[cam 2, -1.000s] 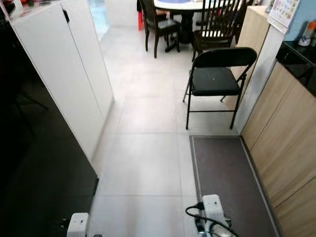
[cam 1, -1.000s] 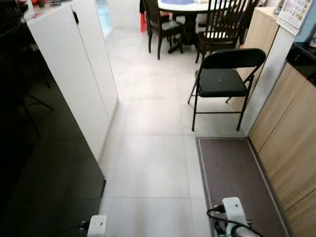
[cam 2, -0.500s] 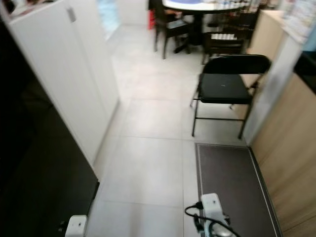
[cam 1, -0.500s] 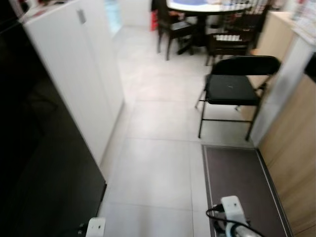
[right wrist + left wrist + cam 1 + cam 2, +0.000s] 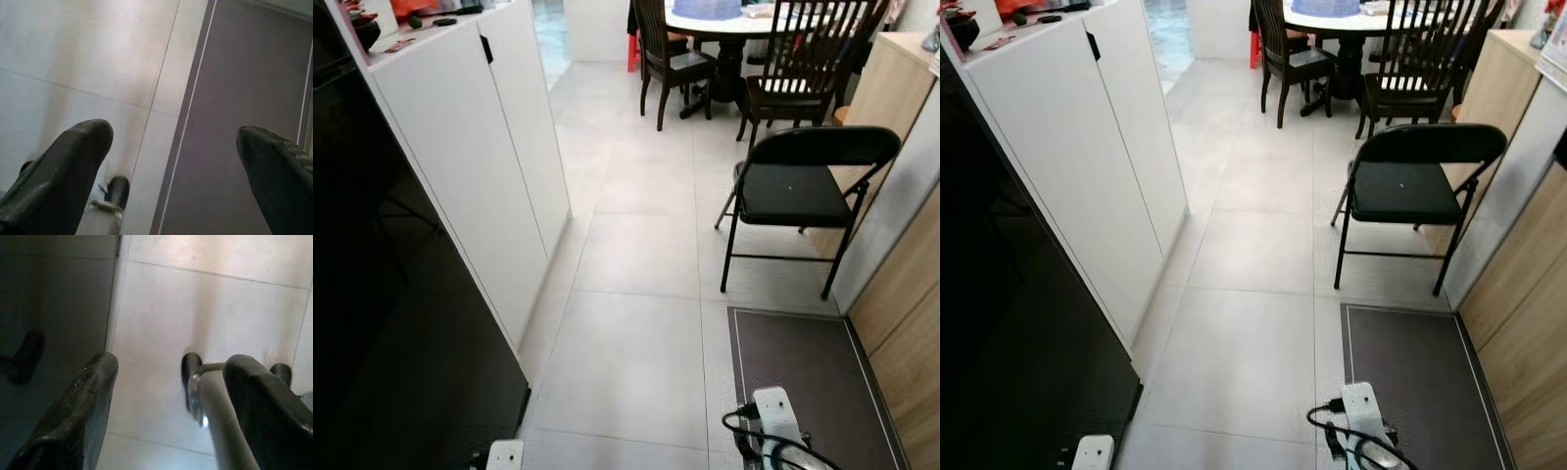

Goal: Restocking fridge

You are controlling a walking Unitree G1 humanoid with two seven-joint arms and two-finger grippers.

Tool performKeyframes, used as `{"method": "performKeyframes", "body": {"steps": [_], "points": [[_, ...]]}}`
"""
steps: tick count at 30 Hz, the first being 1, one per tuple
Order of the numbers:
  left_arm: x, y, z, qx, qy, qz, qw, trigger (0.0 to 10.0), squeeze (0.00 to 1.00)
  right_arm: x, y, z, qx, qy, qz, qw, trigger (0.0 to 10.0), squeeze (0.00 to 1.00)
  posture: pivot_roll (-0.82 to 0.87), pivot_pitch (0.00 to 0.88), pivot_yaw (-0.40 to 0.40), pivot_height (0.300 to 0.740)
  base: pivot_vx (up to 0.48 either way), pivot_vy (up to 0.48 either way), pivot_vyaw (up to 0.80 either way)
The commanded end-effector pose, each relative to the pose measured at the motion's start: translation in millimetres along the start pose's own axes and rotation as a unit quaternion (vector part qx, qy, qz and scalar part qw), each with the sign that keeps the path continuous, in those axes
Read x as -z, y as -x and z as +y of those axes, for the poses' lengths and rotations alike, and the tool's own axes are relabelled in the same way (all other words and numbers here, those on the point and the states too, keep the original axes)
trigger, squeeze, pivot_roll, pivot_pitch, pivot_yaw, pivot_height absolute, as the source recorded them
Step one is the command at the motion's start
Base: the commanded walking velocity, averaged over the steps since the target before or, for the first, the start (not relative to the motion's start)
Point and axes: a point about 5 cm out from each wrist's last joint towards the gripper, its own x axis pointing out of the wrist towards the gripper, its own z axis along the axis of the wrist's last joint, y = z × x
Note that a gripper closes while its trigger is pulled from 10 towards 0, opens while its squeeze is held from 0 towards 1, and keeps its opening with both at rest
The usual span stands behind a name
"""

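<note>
Fridge glossy black at left; both grippers' fingers spread wide, empty, over floor tiles.

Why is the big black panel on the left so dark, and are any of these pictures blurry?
Left eye view: sharp; the glossy black fridge front only mirrors faint shapes. Left wrist view: the open left gripper looks soft, shadows fall on the pale floor tiles. Right wrist view: the open right gripper is blurred above the grey floor mat.

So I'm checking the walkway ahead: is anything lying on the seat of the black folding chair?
No, in the left eye view the black folding chair stands unfolded on the tiled floor with a bare seat.
</note>
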Motion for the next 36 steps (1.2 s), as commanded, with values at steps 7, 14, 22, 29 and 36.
{"method": "performKeyframes", "body": {"steps": [7, 14, 22, 29, 36], "points": [[4.2, 0.9, 7.5, -0.009, -0.002, 0.009, 1.0, 10.0, 0.0, -4.0, -1.0, 6.9, -0.005, -0.012, -0.006, 1.0, 10.0, 0.0, -0.09, 0.0, 0.037, 0.74, 0.271, 0.0, -0.16], [4.3, 1.0, 7.2, -0.008, -0.001, 0.009, 1.0, 10.0, 0.0, -4.3, -1.0, 6.2, -0.002, -0.009, -0.007, 1.0, 10.0, 0.0, -0.08, 0.0, 0.036, 0.74, 0.271, 0.0, -0.45], [4.7, 1.0, 7.0, -0.008, 0.001, 0.009, 1.0, 10.0, 0.0, -5.1, -0.9, 6.3, -0.006, -0.008, -0.011, 1.0, 10.0, 0.0, -0.08, 0.0, 0.035, 0.74, 0.273, 0.0, 0.0], [4.9, 1.0, 6.3, -0.007, 0.003, 0.009, 1.0, 10.0, 0.0, -6.7, -0.8, 7.4, -0.023, 0.007, -0.019, 1.0, 10.0, 0.0, -0.09, 0.0, 0.033, 0.74, 0.297, 0.0, 0.1], [4.3, 1.0, 6.6, -0.007, 0.003, 0.007, 1.0, 10.0, 0.0, -3.9, -0.6, 6.7, -0.012, -0.003, -0.013, 1.0, 10.0, 0.0, -0.09, 0.0, 0.036, 0.74, 0.318, 0.0, 0.32]]}}
